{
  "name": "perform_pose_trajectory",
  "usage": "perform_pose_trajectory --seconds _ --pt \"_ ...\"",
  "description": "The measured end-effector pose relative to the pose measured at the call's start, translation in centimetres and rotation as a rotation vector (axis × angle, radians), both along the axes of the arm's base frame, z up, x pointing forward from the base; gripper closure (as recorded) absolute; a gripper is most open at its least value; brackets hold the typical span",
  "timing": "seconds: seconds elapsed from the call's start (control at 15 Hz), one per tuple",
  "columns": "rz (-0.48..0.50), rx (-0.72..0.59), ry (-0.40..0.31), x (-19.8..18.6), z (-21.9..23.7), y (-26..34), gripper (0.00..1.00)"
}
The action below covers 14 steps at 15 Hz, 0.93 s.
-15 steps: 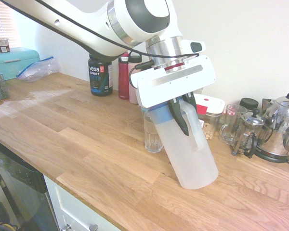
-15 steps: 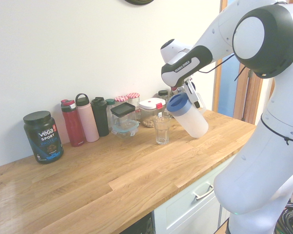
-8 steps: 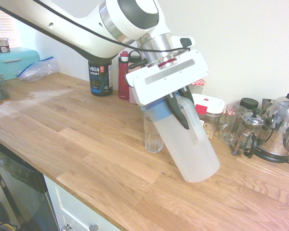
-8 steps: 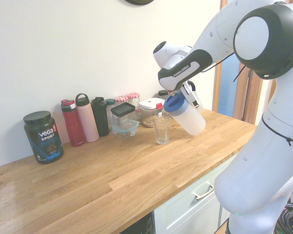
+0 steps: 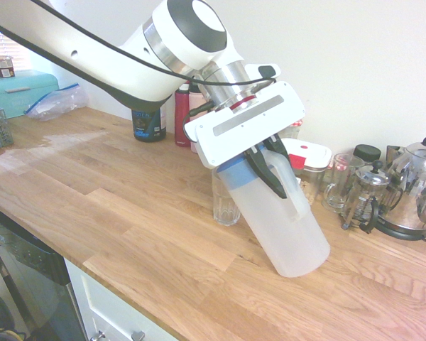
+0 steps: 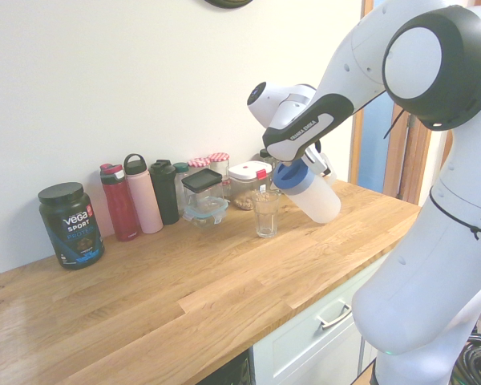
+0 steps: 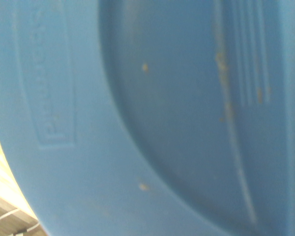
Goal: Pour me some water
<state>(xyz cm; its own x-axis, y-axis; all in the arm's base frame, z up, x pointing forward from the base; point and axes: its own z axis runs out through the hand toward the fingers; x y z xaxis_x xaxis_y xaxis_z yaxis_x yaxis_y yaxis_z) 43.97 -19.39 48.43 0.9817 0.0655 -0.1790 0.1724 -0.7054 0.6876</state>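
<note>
End effector (image 5: 270,174) clenched on handle of frosted pitcher (image 5: 284,220), pitcher held clear above wooden table (image 5: 128,213), tilted with blue lid (image 5: 231,170) toward ten o'clock, just over empty glass (image 5: 225,202), water not discernible inside, lid filling wrist view.

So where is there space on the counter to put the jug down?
The front of the counter is bare wood, from the drinking glass to its edge. Along the wall it is crowded: protein tub, bottles, jars, and in the other view a kettle.
</note>
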Motion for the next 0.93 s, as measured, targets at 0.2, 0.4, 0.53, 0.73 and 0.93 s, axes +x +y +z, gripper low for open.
perform_pose_trajectory --seconds 0.2,0.4,0.53,0.73,0.93 --pt "0.005 -0.016 -0.001 0.1 0.1 0.2 1.0" --pt "0.006 -0.038 0.01 0.3 -0.4 0.7 1.0" --pt "0.006 -0.055 0.015 0.4 -0.9 0.8 1.0" --pt "0.003 -0.077 0.019 0.5 -1.4 0.6 1.0" --pt "-0.005 -0.081 0.018 0.6 -1.9 0.4 1.0"
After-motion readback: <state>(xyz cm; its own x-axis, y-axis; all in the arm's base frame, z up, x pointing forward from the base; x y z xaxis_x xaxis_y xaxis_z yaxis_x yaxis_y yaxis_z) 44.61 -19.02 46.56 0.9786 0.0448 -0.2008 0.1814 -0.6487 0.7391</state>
